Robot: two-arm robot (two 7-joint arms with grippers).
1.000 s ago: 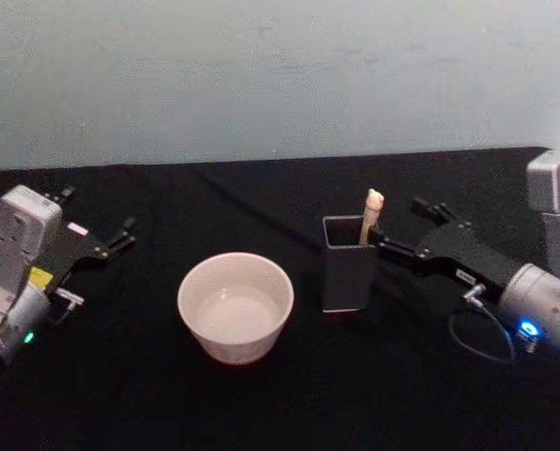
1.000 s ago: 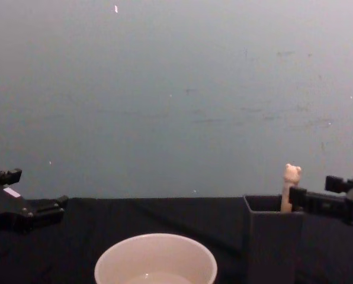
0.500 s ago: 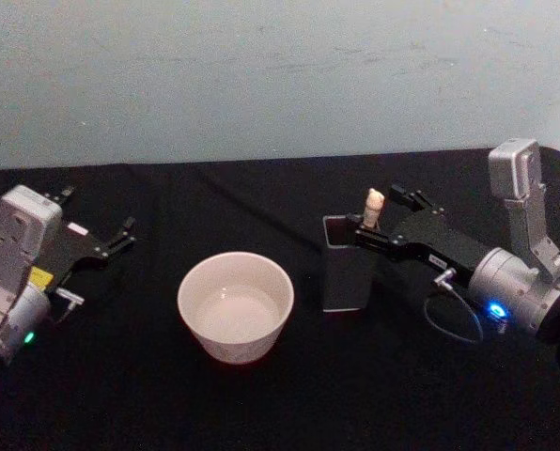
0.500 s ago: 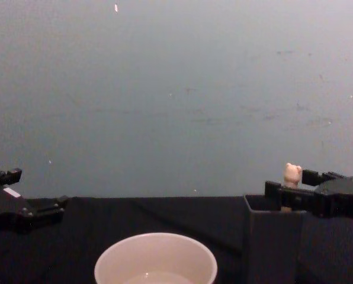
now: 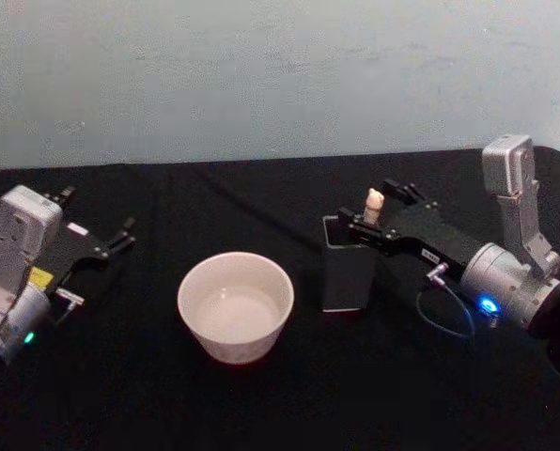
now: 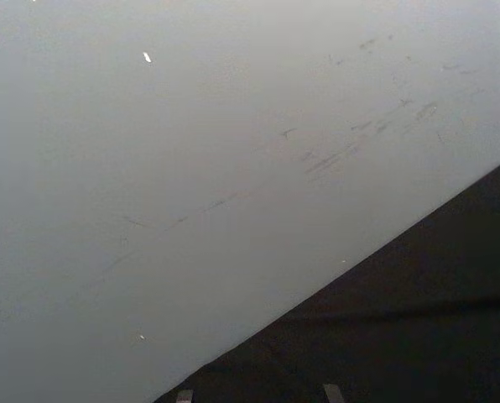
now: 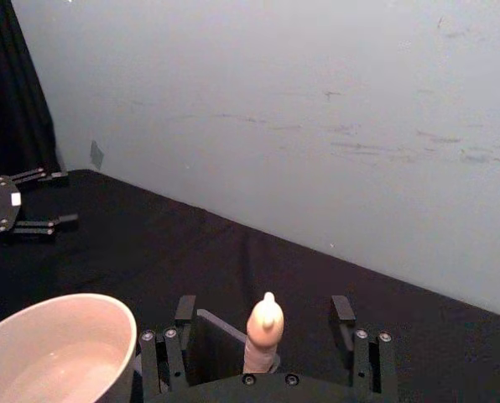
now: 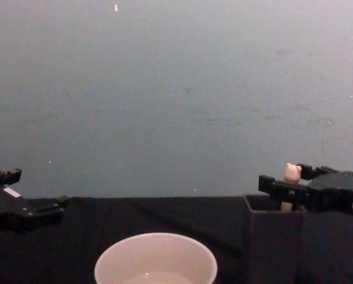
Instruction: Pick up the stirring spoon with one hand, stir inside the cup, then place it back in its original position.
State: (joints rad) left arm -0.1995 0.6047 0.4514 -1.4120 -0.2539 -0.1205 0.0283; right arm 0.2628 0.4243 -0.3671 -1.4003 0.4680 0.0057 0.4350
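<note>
Setting: black cloth-covered table (image 5: 261, 404) against a plain grey-blue wall (image 5: 261, 75).
Stirring spoon (image 5: 373, 207): stands upright in the holder, at its far right corner. The beige handle and bear-head top rise above the rim. The neck and bowl are hidden inside.
Holder (image 5: 347, 272): dark grey square box, upright on the cloth at centre-right, just right of the cup and apart from it.
Right gripper (image 5: 366, 200): reaches in from the right at the level of the holder's rim. Its two black fingers (image 7: 185, 312) are spread, one on each side of the spoon's handle. The right wrist view shows clear gaps between the handle and both fingers, so nothing is pinched. The silver-grey arm behind it carries a blue light.
Cup (image 5: 233, 349): wide cream-white round cup at table centre, upright, with a pale interior.
Left gripper (image 5: 97, 209): hovers at the far left of the table, well apart from the cup, fingers spread and holding nothing.
</note>
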